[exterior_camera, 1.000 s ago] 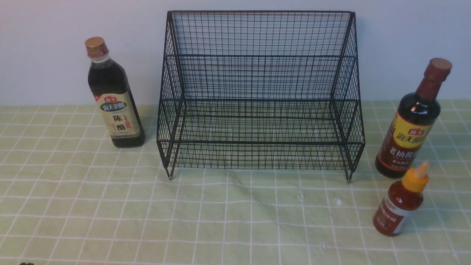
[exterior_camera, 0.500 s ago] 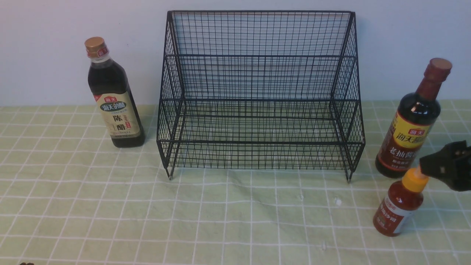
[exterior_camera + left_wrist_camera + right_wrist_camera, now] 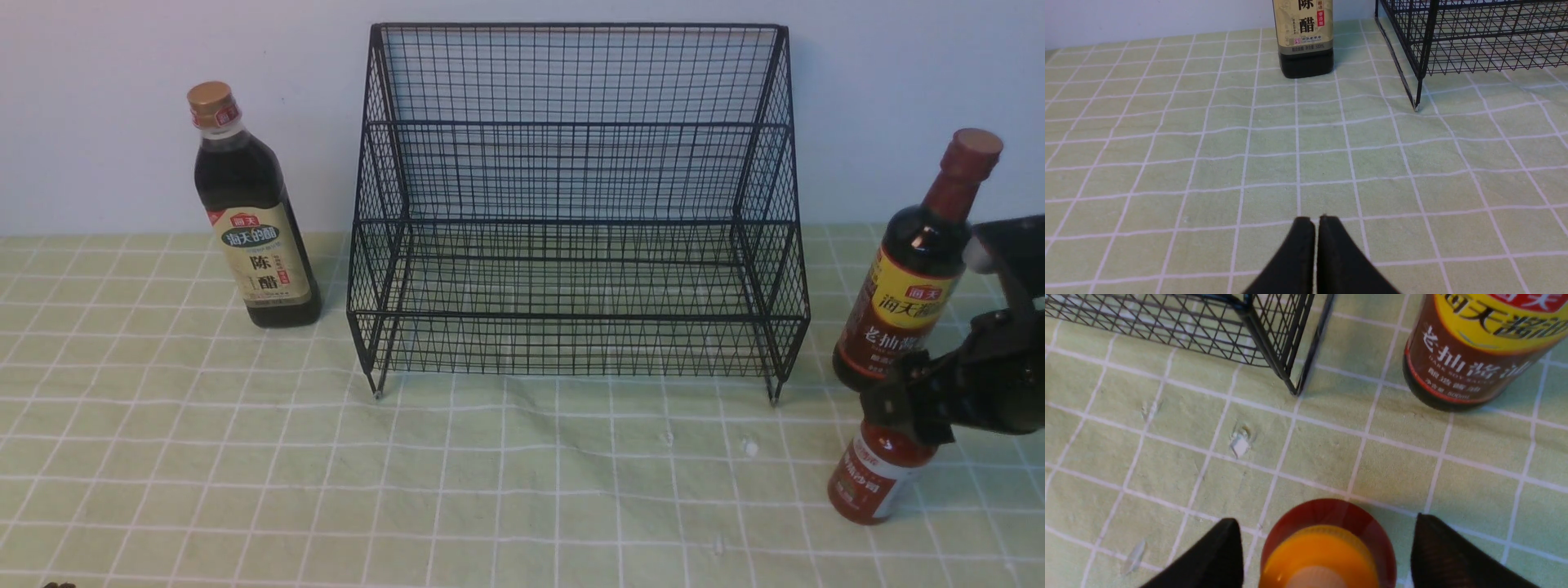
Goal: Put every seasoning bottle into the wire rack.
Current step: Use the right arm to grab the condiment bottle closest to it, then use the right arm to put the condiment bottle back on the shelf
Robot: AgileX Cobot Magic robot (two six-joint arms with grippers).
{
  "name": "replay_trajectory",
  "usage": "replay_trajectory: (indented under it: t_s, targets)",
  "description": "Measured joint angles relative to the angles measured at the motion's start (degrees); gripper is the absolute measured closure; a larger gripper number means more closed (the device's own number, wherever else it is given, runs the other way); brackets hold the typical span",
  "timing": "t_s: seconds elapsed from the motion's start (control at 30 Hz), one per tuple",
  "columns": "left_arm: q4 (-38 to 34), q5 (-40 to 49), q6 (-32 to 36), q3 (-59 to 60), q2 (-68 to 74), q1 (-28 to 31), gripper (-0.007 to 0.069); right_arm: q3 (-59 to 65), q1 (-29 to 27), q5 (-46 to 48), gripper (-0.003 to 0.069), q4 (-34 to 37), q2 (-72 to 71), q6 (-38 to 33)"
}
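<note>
Straddling the small red bottle (image 3: 872, 483), which stands on the cloth (image 3: 245, 449) right of the wire rack (image 3: 571, 122), the right gripper (image 3: 1325, 524) is spread, unclenched. Probably light, slippery plastic: grip the body.

- Front view: set back, facing forward and slightly down onto the wire rack (image 3: 575, 204).
- Left wrist view: low, looking past its fingers (image 3: 1298, 257) to the gold-capped bottle (image 3: 1305, 41), also in front view.
- Right wrist view: close, steeply down, small red bottle (image 3: 1327, 547) between its fingers (image 3: 1212, 559).
</note>
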Motion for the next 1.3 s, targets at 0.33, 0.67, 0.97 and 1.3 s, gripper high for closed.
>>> replay_trajectory:
  t_s: [0.33,0.67,0.97,1.3]
  targets:
    - [0.0,0.0,0.0,0.0,0.0,0.0,0.0631,-3.8,0.0,9.2,0.0364,-0.8,-3.9,-2.3]
    - [0.0,0.0,0.0,0.0,0.0,0.0,0.0631,-23.4,8.6,15.3,0.0364,3.4,-6.7,-7.2]
    - [0.0,0.0,0.0,0.0,0.0,0.0,0.0631,-34.5,13.1,13.5,0.0364,2.8,6.5,-8.1]
    - [0.0,0.0,0.0,0.0,0.0,0.0,0.0631,-39.5,13.1,11.1,0.0364,1.9,18.5,-8.2]
